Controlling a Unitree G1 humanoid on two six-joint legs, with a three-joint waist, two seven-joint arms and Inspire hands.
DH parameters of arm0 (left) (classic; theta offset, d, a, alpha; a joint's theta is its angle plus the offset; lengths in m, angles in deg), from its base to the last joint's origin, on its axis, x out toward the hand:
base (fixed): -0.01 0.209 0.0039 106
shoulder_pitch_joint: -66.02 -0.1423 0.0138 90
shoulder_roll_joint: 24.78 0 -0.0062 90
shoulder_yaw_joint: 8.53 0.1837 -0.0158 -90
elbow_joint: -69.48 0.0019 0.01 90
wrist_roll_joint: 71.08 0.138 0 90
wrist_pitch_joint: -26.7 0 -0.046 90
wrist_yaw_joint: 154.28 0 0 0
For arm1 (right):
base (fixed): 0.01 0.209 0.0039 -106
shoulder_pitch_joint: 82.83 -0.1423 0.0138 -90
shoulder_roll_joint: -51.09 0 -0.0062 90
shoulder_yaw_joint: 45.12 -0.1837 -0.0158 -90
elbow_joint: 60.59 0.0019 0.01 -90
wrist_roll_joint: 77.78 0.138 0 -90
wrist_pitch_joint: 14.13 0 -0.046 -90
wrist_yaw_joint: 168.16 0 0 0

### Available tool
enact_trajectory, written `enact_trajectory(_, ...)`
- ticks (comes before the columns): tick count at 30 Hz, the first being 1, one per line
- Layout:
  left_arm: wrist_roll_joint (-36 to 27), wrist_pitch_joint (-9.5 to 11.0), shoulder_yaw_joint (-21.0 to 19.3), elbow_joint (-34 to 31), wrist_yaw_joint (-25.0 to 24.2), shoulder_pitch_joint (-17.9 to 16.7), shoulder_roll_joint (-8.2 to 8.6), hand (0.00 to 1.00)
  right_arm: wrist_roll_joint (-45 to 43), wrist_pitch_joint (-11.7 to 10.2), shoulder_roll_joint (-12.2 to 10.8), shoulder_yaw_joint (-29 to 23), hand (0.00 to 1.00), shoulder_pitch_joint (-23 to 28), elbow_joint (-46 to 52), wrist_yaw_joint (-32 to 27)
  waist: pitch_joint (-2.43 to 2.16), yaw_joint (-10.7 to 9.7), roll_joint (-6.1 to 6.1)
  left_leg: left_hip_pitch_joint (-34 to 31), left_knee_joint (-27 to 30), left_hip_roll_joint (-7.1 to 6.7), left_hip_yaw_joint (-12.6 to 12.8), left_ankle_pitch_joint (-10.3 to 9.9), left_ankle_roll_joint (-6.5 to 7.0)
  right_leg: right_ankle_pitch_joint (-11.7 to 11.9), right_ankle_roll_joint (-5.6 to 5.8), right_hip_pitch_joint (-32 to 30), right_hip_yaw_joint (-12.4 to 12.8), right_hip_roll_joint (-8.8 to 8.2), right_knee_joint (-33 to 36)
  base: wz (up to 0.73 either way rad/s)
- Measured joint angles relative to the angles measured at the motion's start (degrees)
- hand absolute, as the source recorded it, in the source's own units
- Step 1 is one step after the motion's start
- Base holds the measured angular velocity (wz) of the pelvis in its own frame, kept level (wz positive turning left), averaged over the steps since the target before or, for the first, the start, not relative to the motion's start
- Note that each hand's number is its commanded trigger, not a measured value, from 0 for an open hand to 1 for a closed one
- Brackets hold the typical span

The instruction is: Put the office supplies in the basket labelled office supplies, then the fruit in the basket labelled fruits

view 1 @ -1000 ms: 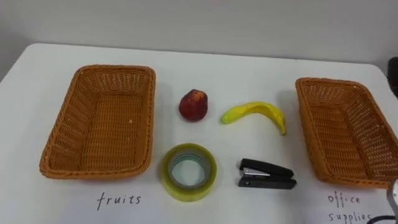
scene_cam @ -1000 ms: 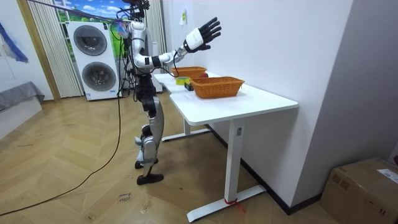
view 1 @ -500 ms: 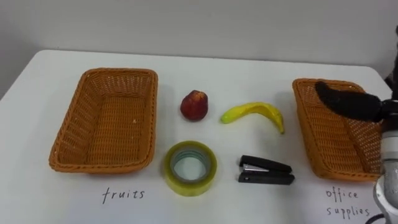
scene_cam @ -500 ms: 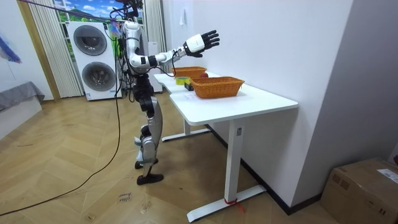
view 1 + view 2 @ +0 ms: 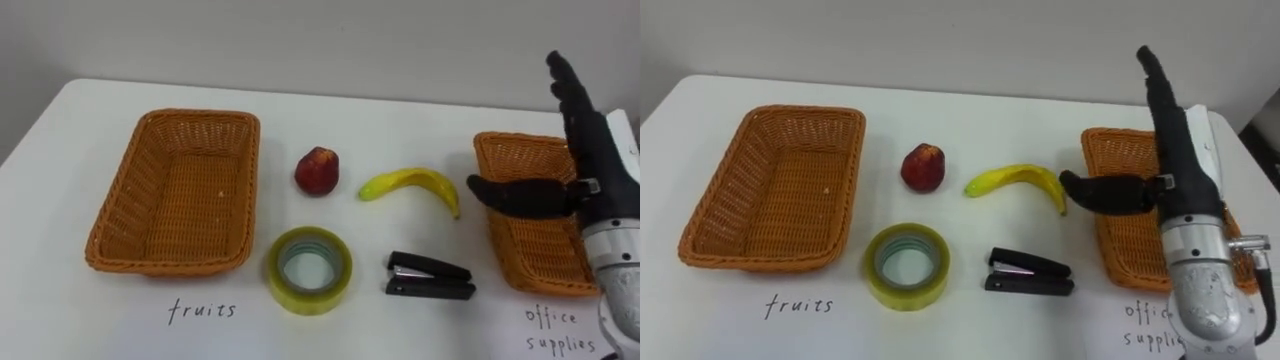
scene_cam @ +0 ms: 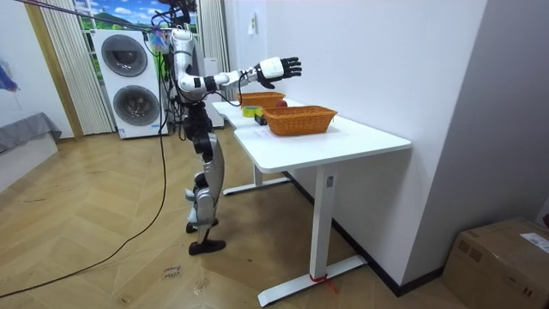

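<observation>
The right robot hand hangs above the office basket at the right end of the bench, empty, with its fingers pointing level toward the wall and its thumb stretched left toward the banana. Nothing is sorted yet. The apple and banana lie in the back row, the tape roll and stapler in the front row, all between the two baskets, and the fruit basket on the left is bare.

The step in hand looks like a reach for the first item, and the banana or the stapler is closest.

- For the banana, come down over its thick middle, thumb on one side and fingers on the other, not at the thin tip (that end lies close to the office basket's rim, where a grip could slip).
- For the stapler, close across its narrow width.
- Clear the wicker rim on the way down so the basket is not dragged.
- Lift straight up before travelling, since the banana's route left passes over the apple.
</observation>
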Motion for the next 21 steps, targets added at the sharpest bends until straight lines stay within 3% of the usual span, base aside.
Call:
enact_trajectory(1, 0.0, 0.01, 0.01, -0.06, -0.49, 0.16, -0.03, 0.0, -0.36, 0.54, 0.0, 0.14, 0.0, 0.0, 0.0, 1.45, -0.19, 0.01, -0.31, -0.06, 0.0, -0.01, -0.03, 0.0, 0.0, 0.04, 0.02, -0.04, -0.06, -0.02, 0.0, 0.0)
enact_trajectory(11, 0.04, 0.03, -0.03, -0.05, -0.86, 0.3, -0.77, 0.0, -1.77, 1.21, 0.0, 0.16, 0.0, -0.11, -2.18, 8.47, 0.16, 0.14, -1.55, 0.12, 0.12, 0.03, -0.02, 0.0, 0.0, 0.1, 0.04, 0.37, -0.44, -0.11, -0.13, 0.0)
enact_trajectory(21, -0.02, -0.01, -0.02, 0.02, -0.86, 0.63, -0.86, 0.0, -4.09, 3.77, 0.02, 0.16, 0.0, -0.11, -3.01, 15.78, 0.21, 0.23, -1.53, -0.09, 0.29, 0.35, 0.02, -0.02, 0.0, 0.4, -0.22, 0.16, -0.47, 0.15, 0.08, 0.0)
